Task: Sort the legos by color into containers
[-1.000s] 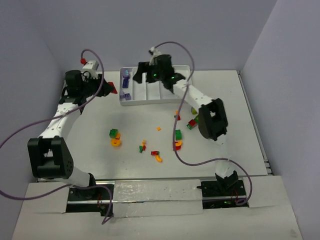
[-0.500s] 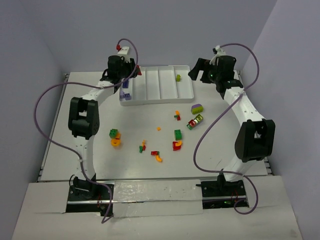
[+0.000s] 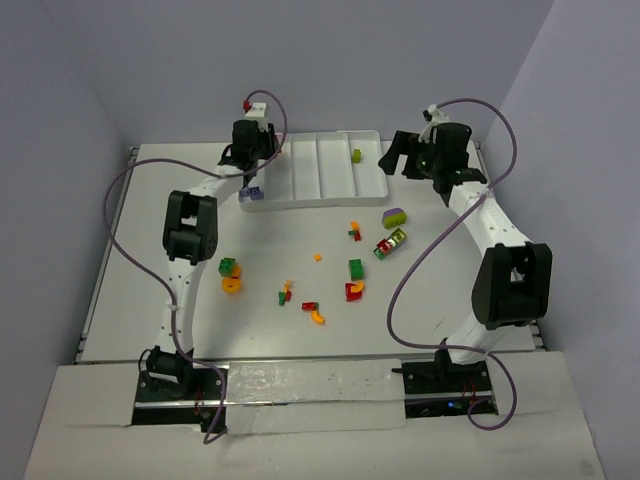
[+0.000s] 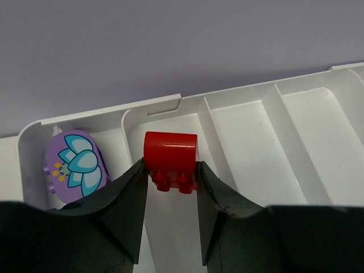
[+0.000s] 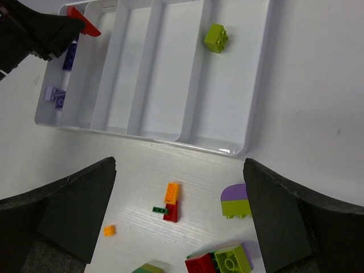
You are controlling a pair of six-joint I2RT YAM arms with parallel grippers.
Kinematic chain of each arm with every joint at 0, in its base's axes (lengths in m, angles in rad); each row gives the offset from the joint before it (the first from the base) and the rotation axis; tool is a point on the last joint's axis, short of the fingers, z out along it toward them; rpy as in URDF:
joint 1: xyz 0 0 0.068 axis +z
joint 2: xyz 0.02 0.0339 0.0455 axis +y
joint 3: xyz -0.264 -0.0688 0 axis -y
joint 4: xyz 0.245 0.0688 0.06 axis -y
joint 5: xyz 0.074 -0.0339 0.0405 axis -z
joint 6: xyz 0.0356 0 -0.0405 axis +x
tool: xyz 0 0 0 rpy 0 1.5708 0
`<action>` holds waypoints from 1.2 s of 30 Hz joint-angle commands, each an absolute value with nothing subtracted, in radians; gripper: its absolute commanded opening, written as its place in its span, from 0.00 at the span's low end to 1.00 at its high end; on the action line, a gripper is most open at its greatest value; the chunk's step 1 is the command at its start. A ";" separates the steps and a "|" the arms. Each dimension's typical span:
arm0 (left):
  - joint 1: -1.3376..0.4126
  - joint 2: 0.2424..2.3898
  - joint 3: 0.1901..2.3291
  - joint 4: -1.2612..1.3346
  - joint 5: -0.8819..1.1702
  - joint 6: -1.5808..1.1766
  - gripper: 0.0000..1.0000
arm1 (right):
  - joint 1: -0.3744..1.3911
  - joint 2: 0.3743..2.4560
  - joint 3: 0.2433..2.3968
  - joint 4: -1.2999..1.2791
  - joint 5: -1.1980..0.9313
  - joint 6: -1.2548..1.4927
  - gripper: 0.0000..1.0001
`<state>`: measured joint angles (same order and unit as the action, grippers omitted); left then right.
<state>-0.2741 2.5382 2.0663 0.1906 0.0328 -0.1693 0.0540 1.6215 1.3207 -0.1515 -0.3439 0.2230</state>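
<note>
My left gripper [image 4: 170,170] is opening to let a red lego [image 4: 170,156] go into the second compartment from the left of the white tray [image 4: 165,105]. It is at the tray's left end in the top view [image 3: 265,160]. A purple flower-printed lego [image 4: 77,165] lies in the leftmost compartment. My right gripper [image 5: 180,165] is open and empty, and it hovers right of the tray [image 3: 315,203] in the top view [image 3: 395,155]. A lime lego [image 5: 216,37] lies in the rightmost compartment. The red lego [image 5: 85,25] also shows in the right wrist view.
Loose legos lie on the table in front of the tray: a purple-and-lime one [image 3: 394,216], a red-and-lime cluster [image 3: 390,243], a dark green one [image 3: 356,268], a red-and-orange pair [image 5: 170,202], a green-and-orange group [image 3: 230,275], and small pieces [image 3: 312,310] near the middle.
My left gripper has carried the red lego from left of the tray to its left end. My right gripper has left the tray and moved to its right; a lime lego now lies in the rightmost compartment.
</note>
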 commanded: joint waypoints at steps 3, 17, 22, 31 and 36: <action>-0.278 2.532 2.116 0.306 0.019 -0.120 0.65 | 0.046 1.631 1.372 -0.184 -0.397 0.195 1.00; -0.217 1.885 1.715 -0.227 0.104 -0.039 0.99 | 0.048 1.530 1.321 -0.238 -0.413 0.123 1.00; -0.148 1.548 1.385 -0.501 0.124 -0.050 0.93 | 0.049 1.516 1.286 -0.250 -0.416 0.097 1.00; -0.247 1.400 1.160 -0.728 0.011 -0.156 0.86 | 0.052 1.528 1.273 -0.264 -0.436 0.115 1.00; -0.286 1.462 1.109 -0.749 -0.057 -0.193 0.86 | 0.052 1.515 1.266 -0.274 -0.424 0.102 1.00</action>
<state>-0.2747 1.4419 1.1192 -0.6844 0.0185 -0.1444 0.0536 1.5467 1.2744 -0.2712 -0.4196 0.1173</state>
